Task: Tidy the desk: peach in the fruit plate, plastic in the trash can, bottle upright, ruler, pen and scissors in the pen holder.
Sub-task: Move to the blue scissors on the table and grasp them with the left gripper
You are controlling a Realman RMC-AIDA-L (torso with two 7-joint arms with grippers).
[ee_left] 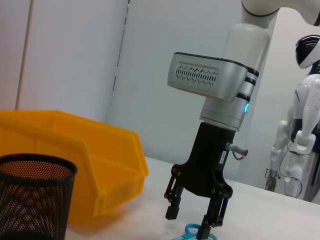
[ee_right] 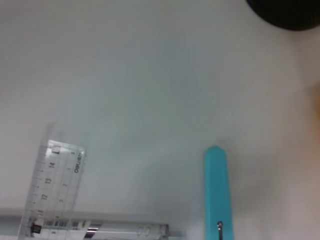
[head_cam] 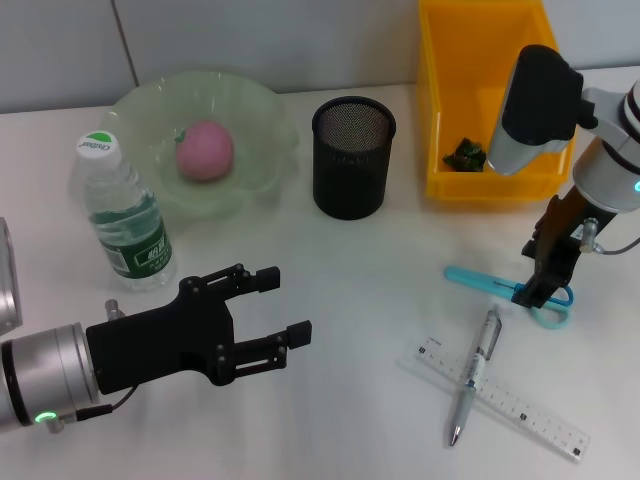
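Two fingers of the right end effector (head_cam: 545,285) spread apart, straddling the handle end of the blue scissors (head_cam: 500,288), which lie flat near the right edge of the counter (head_cam: 370,300); nothing gripped yet. Best lowered until both tips sit beside the handle rings, then closed squarely so the closed blades hang straight for dropping into the black mesh pen holder (head_cam: 353,155) toward the far edge. Worth avoiding the pen (head_cam: 474,374) crossed over the clear ruler (head_cam: 500,398) just nearer. Left end effector (head_cam: 265,320) released, hovering idle by the near-left corner.
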